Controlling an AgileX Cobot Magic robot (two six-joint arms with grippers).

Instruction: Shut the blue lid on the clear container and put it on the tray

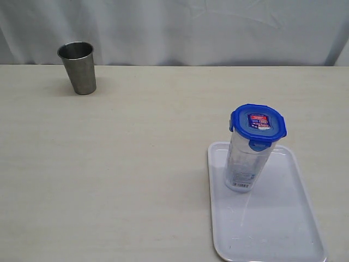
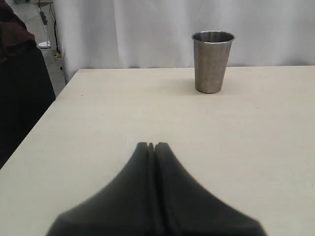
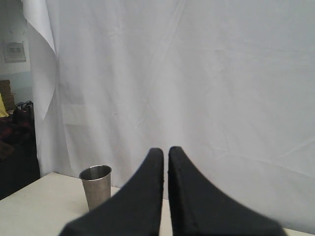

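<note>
- Left fingers (image 2: pixel 151 146) are pressed tight together with nothing between them, low over the bare worktop (image 1: pixel 136 164).
- Right fingers (image 3: pixel 166 151) are drawn in to a hairline slit, also gripping nothing, and they face the white curtain (image 1: pixel 191 27).
- Neither pair shows in the exterior view, and both are well apart from the task's things.
- Beyond both pairs of tips stands the steel cup (image 2: pixel 212 61), upright near the worktop's far edge. What it holds cannot be told.
- Over to the tray (image 1: pixel 283 229): it lies flat at the near right of the worktop, white with a low rim.
- The clear container (image 1: pixel 248 164) stands upright on the tray's far left part, label low on its side, and the tray shows through its walls.
- The blue lid (image 1: pixel 258 126) sits square on top of the container, with the front flap folded down. The back flaps cannot be judged.
- The worktop is pale and wood-grained.
- The curtain hangs creased along the back, and past its edge a dim room shows.
</note>
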